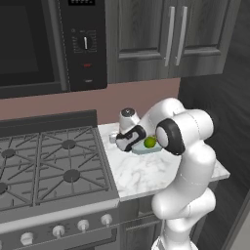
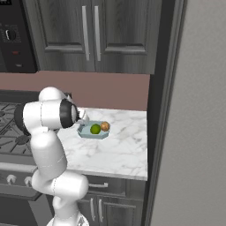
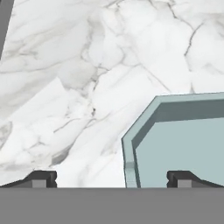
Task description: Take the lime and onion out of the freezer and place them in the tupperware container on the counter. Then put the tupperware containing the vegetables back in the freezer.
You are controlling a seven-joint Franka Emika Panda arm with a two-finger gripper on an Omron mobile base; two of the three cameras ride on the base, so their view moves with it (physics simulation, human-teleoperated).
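The pale blue tupperware container [image 2: 87, 133] sits on the white marble counter [image 2: 119, 152] near the back wall. Inside it the green lime [image 2: 95, 129] lies next to the orange-yellow onion [image 2: 105, 126]. From the left base view the lime [image 1: 150, 142] shows in the container [image 1: 144, 151], partly behind my arm. My gripper [image 1: 125, 143] hangs low at the container's stove-side end, open and holding nothing. In the hand view my gripper [image 3: 111, 179] straddles the container's rim [image 3: 130, 144]: one fingertip is over the counter [image 3: 87, 87], the other over the tray floor. The freezer's grey face [image 2: 198, 114] stands at the right.
A black gas stove [image 1: 53, 166] adjoins the counter on the left, with knobs along its front. Dark wood-grain cabinets [image 1: 171, 39] hang above, beside a black oven panel [image 1: 85, 44]. The counter's front edge [image 2: 110, 173] is close to my base.
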